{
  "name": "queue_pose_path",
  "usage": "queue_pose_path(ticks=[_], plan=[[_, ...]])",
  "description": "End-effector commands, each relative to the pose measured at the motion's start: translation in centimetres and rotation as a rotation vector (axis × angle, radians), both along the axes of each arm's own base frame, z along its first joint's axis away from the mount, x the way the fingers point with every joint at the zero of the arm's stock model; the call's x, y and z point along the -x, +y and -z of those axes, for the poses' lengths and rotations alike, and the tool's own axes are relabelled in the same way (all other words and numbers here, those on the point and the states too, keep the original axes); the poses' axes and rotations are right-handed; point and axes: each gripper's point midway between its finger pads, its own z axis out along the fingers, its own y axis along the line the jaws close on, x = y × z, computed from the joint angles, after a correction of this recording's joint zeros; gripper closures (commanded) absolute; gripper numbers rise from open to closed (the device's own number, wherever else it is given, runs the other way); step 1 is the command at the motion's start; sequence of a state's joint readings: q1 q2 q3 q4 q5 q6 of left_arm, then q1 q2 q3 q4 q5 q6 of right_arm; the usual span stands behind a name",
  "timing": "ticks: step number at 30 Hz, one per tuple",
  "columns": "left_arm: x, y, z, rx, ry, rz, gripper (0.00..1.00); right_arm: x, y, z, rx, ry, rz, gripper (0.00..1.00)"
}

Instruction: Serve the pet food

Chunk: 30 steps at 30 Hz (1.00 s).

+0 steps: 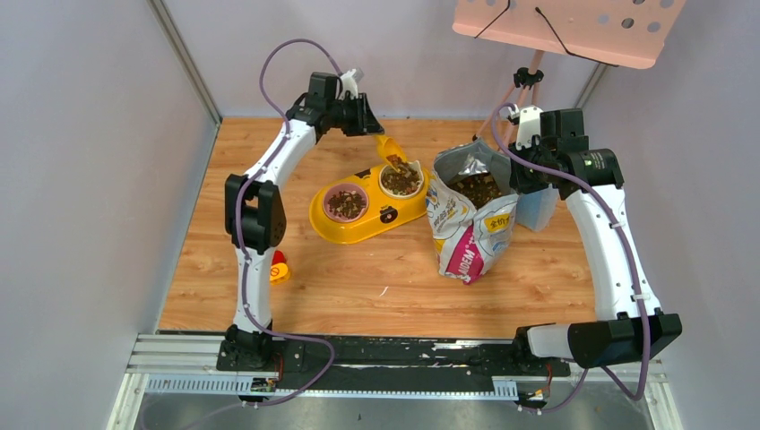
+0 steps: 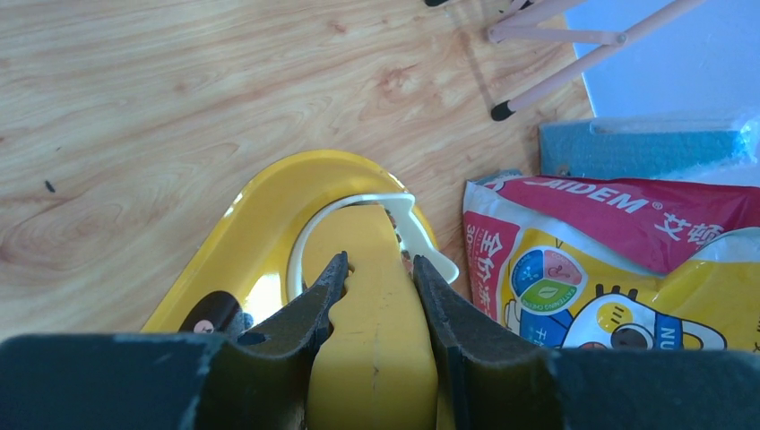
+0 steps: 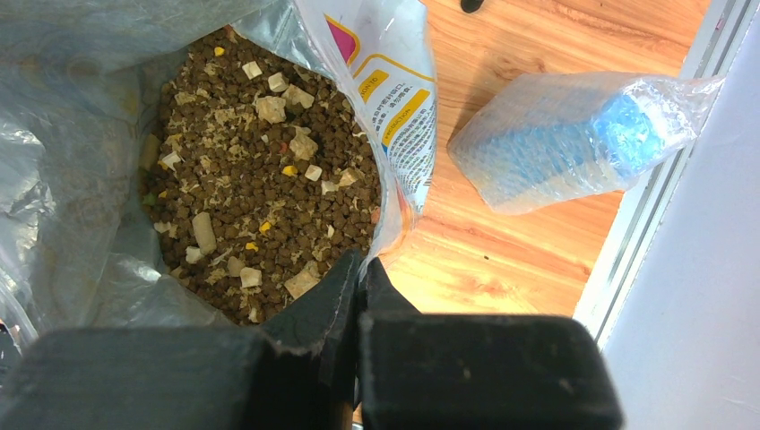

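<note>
Pet food, brown kibble, fills the open foil bag [image 1: 468,235] and shows inside it [image 3: 269,170]. More kibble lies in the white bowl [image 1: 402,180] and the purple bowl [image 1: 346,205] of the yellow feeder [image 1: 358,231]. My left gripper [image 1: 373,125] is shut on the handle of the yellow scoop [image 1: 391,149], which tilts down over the white bowl. In the left wrist view the gripper [image 2: 376,269] clamps the scoop [image 2: 372,349] above the bowl's rim [image 2: 309,228]. My right gripper [image 3: 361,264] is shut on the bag's rim.
A blue packet in clear plastic [image 3: 574,143] lies by the right wall, behind the bag. A pink tripod [image 1: 527,82] with a pink board [image 1: 574,27] stands at the back right. A small red and yellow object [image 1: 279,267] lies by the left arm. Walls close in on both sides.
</note>
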State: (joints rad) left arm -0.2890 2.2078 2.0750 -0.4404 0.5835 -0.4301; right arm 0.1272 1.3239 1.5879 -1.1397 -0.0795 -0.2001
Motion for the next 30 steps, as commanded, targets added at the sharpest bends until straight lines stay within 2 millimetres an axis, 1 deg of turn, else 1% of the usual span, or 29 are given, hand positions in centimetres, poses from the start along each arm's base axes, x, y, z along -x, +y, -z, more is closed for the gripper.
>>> queue_pose_path(ticks=[1,7,10,14,15,16,17,18,19,20,21,22,23,24,26,29,30], plan=[[-0.7,0.1,-3.0,-0.036,-0.118,0.002,1.0,-2.0,0.0,-5.1,-0.018,-0.226,0.004,1.0],[-0.1,1.0,-3.7,-0.086,-0.145,-0.002,1.0,-1.9,-0.1,-5.1,-0.016,-0.225,0.004,1.0],[0.5,1.2,-5.0,-0.088,-0.172,0.002,1.0,-1.9,0.0,-5.1,-0.016,-0.226,0.001,1.0],[1.3,1.5,-7.9,-0.091,-0.244,0.014,1.0,-1.8,0.0,-5.2,-0.018,-0.228,-0.002,1.0],[1.7,1.7,-9.0,-0.089,-0.268,0.015,1.0,-1.8,0.0,-5.2,-0.018,-0.229,-0.002,1.0],[1.8,1.8,-9.6,-0.092,-0.286,0.019,1.0,-1.7,0.0,-5.3,-0.018,-0.231,-0.002,1.0],[2.3,1.9,-10.9,-0.087,-0.312,0.019,1.0,-1.7,0.0,-5.4,-0.019,-0.232,-0.002,1.0],[2.6,1.9,-11.6,-0.083,-0.327,0.027,1.0,-1.7,0.0,-5.4,-0.017,-0.234,-0.001,1.0],[3.1,2.0,-13.0,-0.072,-0.356,0.029,1.0,-1.8,-0.1,-5.6,-0.017,-0.238,-0.001,1.0],[3.5,1.9,-13.6,-0.062,-0.366,0.039,1.0,-1.8,0.0,-5.6,-0.016,-0.239,-0.003,1.0],[4.0,1.9,-15.1,-0.047,-0.399,0.042,1.0,-1.8,0.0,-5.7,-0.016,-0.242,-0.003,1.0],[4.4,1.8,-15.7,-0.031,-0.408,0.051,1.0,-1.8,0.0,-5.8,-0.017,-0.244,-0.003,1.0],[5.1,1.7,-17.2,-0.011,-0.44,0.061,1.0,-1.9,0.0,-5.8,-0.018,-0.243,-0.004,1.0],[5.4,1.7,-17.9,0.008,-0.442,0.061,1.0,-1.9,0.1,-5.8,-0.019,-0.244,-0.005,1.0],[6.8,1.6,-20.8,0.057,-0.49,0.074,1.0,-2.0,0.1,-5.8,-0.022,-0.242,-0.006,1.0],[8.4,0.9,-24.0,0.139,-0.537,0.109,1.0,-2.2,0.3,-5.8,-0.029,-0.24,-0.012,1.0],[9.0,0.8,-25.7,0.17,-0.58,0.123,1.0,-2.3,0.4,-5.8,-0.032,-0.24,-0.014,1.0]])
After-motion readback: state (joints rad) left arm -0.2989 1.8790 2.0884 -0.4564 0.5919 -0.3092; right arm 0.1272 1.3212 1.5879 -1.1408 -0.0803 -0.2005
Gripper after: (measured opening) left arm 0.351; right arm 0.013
